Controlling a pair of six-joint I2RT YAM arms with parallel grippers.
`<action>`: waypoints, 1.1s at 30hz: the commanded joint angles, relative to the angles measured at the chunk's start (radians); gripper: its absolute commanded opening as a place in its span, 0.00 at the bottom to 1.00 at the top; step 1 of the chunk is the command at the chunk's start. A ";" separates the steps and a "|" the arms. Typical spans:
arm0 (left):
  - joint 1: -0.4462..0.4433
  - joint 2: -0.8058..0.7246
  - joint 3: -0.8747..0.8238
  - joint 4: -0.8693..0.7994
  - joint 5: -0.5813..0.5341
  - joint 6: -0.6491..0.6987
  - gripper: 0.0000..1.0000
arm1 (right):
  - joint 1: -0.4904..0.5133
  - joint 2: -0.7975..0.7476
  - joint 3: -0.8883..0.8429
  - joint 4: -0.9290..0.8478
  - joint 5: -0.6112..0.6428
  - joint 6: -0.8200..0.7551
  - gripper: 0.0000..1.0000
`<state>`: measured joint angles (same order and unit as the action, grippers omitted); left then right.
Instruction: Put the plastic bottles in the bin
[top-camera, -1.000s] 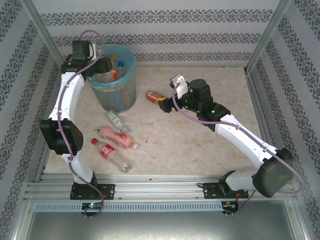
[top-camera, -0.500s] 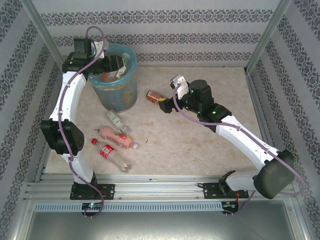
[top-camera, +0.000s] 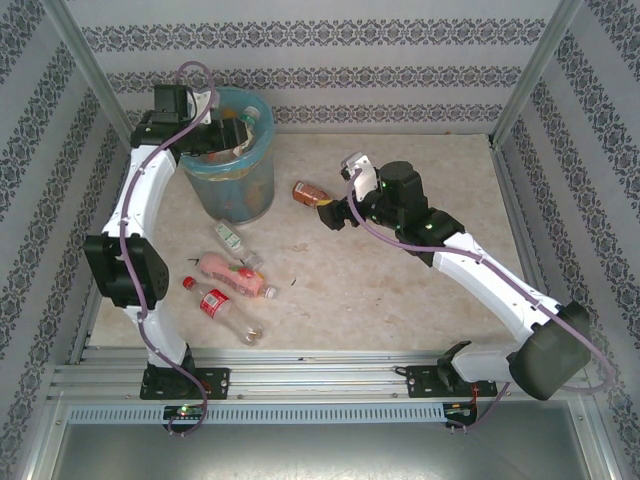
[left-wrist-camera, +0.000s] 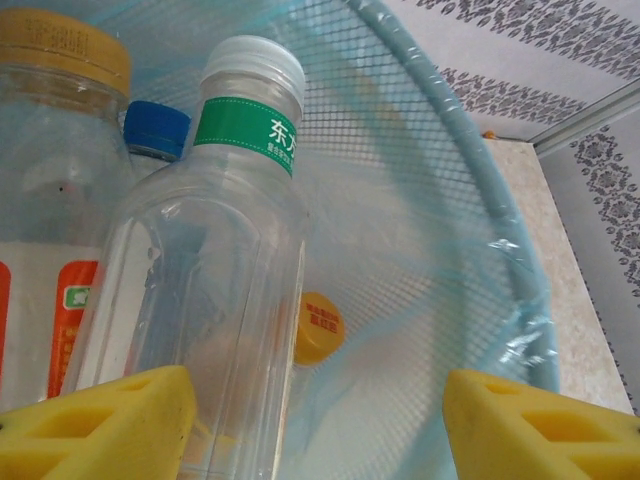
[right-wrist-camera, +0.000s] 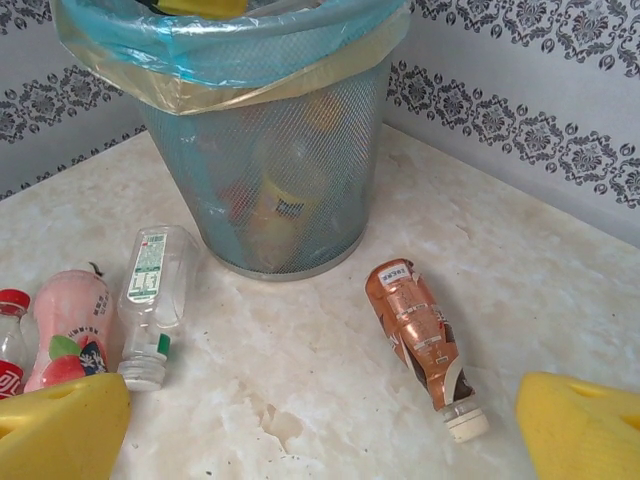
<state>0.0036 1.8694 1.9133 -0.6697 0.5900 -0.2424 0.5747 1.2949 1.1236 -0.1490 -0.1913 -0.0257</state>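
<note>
our left gripper in the bin mouth, jaws apart beside a clear bottle, our right gripper spread wide, empty, before a brown bottle

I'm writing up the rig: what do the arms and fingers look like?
The left arm and right arm share white curved links, black joint housings and a mauve cable looping alongside. Small green lights glow on the right arm. The fingers are yellow wedges; the left ones show triangular cut-outs.

The bottle is glossy clear plastic, the bin fine mesh, its liner filmy.
</note>
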 joint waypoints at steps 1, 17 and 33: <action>-0.023 0.054 0.055 -0.048 0.021 0.032 0.68 | 0.020 -0.031 0.014 -0.017 0.022 0.021 0.98; -0.055 0.103 0.122 -0.024 0.179 -0.031 0.69 | 0.045 -0.057 0.040 -0.067 0.068 0.042 0.98; -0.080 -0.155 0.043 0.152 -0.069 -0.045 0.74 | -0.103 0.231 0.228 -0.203 -0.096 0.024 0.94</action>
<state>-0.0658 1.8416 1.9778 -0.6270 0.6025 -0.2752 0.5385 1.4338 1.2984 -0.2970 -0.1749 0.0044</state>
